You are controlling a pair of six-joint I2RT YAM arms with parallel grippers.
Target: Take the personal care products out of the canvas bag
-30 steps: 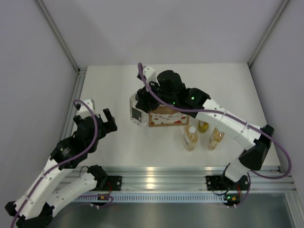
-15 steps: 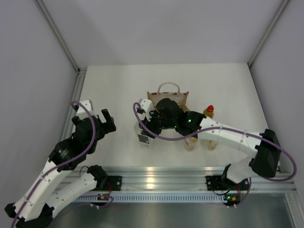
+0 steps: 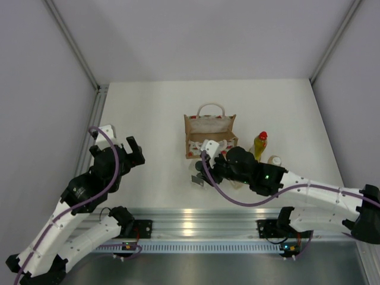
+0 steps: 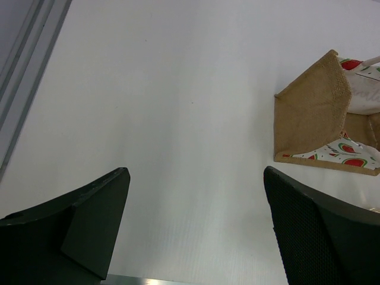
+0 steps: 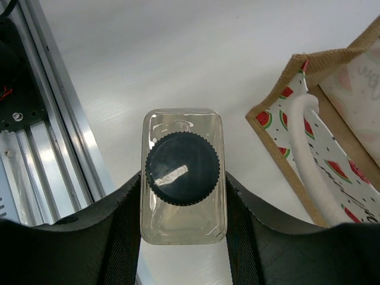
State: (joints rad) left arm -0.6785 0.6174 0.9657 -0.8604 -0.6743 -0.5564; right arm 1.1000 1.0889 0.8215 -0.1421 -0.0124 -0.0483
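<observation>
The white counter [image 3: 148, 107] is carrying everything. The tan canvas bag [image 3: 209, 126] is standing upright near its middle, mouth open upward and its white watermelon-print panel facing the arms.

The left pincer [image 4: 196, 178] is hovering over bare counter to the left of the bag, spread wide and gripping nothing. The right pincer [image 5: 183, 205] is sitting just in front of the bag's left corner. It is partly closed on the square clear bottle [image 5: 183, 172], with one finger pressing each flat side below the dark cap. This bottle is outside the bag, near the front rail, and I cannot tell whether it is touching the counter.

The yellow bottle with a red cap [image 3: 260, 144] is standing right of the bag. A white-capped bottle [image 3: 274, 161] is showing just beside it, partly hidden by the right arm.
</observation>
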